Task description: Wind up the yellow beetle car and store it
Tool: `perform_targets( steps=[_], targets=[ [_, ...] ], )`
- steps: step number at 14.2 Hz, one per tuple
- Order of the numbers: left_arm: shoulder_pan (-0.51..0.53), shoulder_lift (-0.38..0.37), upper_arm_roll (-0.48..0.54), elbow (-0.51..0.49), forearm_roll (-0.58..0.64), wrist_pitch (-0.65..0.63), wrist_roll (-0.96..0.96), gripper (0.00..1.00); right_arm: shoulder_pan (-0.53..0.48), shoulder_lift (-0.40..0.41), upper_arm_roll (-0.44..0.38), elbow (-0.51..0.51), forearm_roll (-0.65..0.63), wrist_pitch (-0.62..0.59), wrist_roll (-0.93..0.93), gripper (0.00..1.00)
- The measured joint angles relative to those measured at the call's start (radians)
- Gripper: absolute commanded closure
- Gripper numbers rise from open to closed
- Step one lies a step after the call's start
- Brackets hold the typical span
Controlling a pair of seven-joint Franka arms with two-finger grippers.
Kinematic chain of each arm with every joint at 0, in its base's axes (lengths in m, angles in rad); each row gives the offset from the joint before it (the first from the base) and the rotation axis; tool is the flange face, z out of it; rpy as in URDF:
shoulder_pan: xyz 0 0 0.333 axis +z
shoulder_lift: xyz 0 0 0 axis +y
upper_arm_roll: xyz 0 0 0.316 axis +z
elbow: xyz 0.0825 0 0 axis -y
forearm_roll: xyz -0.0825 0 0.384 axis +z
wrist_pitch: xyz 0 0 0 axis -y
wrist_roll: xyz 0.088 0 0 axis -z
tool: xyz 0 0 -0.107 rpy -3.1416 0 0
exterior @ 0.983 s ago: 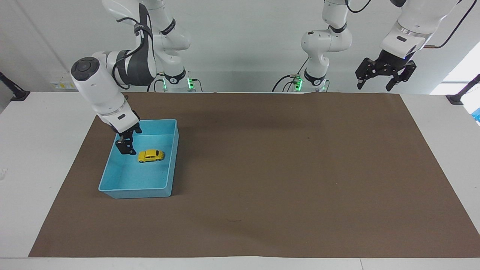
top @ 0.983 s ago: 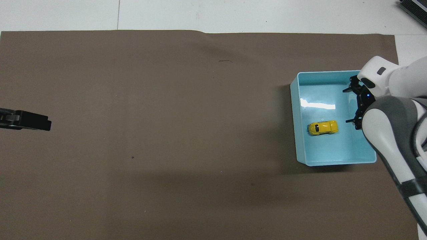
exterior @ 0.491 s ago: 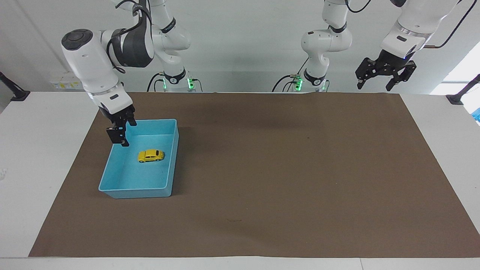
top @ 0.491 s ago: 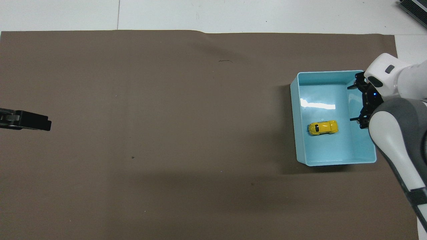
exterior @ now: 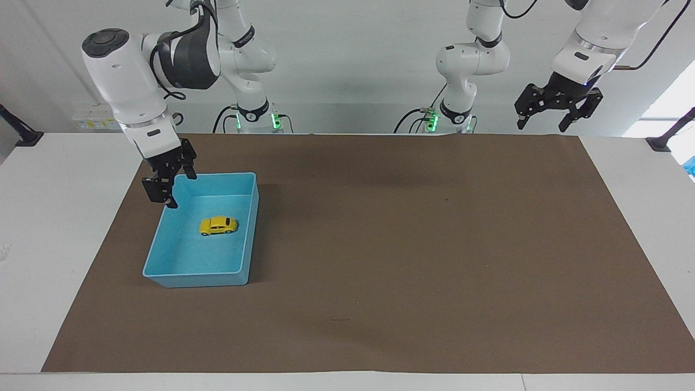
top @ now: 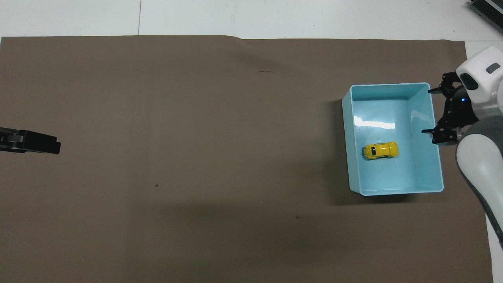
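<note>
The yellow beetle car (exterior: pixel 218 225) (top: pixel 380 150) rests on its wheels on the floor of the light blue tray (exterior: pixel 195 276) (top: pixel 393 192), around the middle. Nothing touches the car. My right gripper (exterior: pixel 182 191) (top: pixel 430 112) hangs open and empty over the tray's rim on the right arm's side, clear of the car. My left gripper (exterior: pixel 558 111) waits raised and open at the left arm's end of the table, holding nothing.
A brown mat (exterior: pixel 412 244) (top: pixel 196 157) covers most of the white table (exterior: pixel 54 217). The tray stands on it toward the right arm's end. In the overhead view only a dark tip of the left gripper (top: pixel 39 142) shows at the mat's edge.
My right gripper has risen out of the tray and drawn back to its rim on the right arm's side. The car stays where it was. The left arm has not moved.
</note>
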Motion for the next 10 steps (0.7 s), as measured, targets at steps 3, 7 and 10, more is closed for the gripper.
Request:
perform_targets(
  steps=[3,7,10],
  targets=[
    [0.000,0.000,0.000,0.000,0.000,0.000,0.000,0.00,0.001,-0.007,-0.002,0.017,-0.001,0.000,0.149,0.00],
    [0.000,0.000,0.000,0.000,0.000,0.000,0.000,0.00,0.039,-0.013,-0.016,0.022,-0.001,-0.005,0.389,0.00],
    [0.000,0.000,0.000,0.000,0.000,0.000,0.000,0.00,0.068,-0.025,-0.035,0.022,-0.001,-0.009,0.606,0.00]
  ],
)
